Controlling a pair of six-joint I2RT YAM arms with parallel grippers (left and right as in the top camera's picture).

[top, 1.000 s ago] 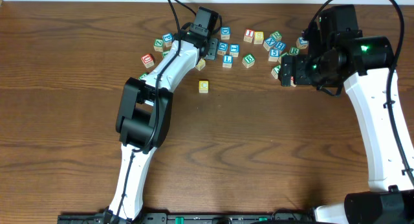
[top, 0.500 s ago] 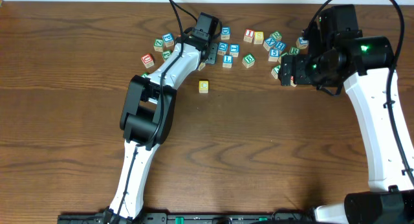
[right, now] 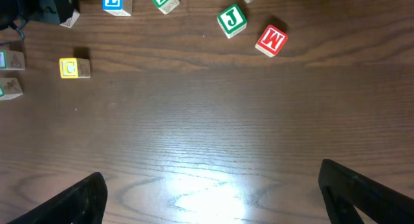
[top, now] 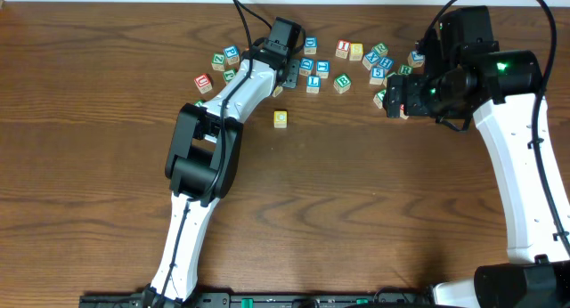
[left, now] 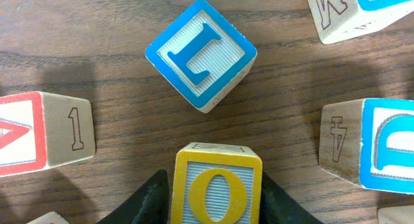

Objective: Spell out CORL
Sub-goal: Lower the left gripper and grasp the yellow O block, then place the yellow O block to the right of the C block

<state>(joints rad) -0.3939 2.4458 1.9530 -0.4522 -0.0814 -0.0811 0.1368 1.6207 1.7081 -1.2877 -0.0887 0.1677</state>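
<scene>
While the left tool (left: 217,180) closes around the O cube (left: 217,195), the C cube (top: 280,118) lies alone toward the robot's base, nearer that arm; the right tool (right: 213,191) gapes empty.

Letter cubes (top: 343,80) lie scattered along the 12 o'clock side of the table (top: 107,183). The left gripper (top: 290,72) sits among them, and one yellow cube (top: 280,118) lies alone at its 6 o'clock. The right gripper (top: 393,103) hangs at the scatter's 3 o'clock end.
</scene>
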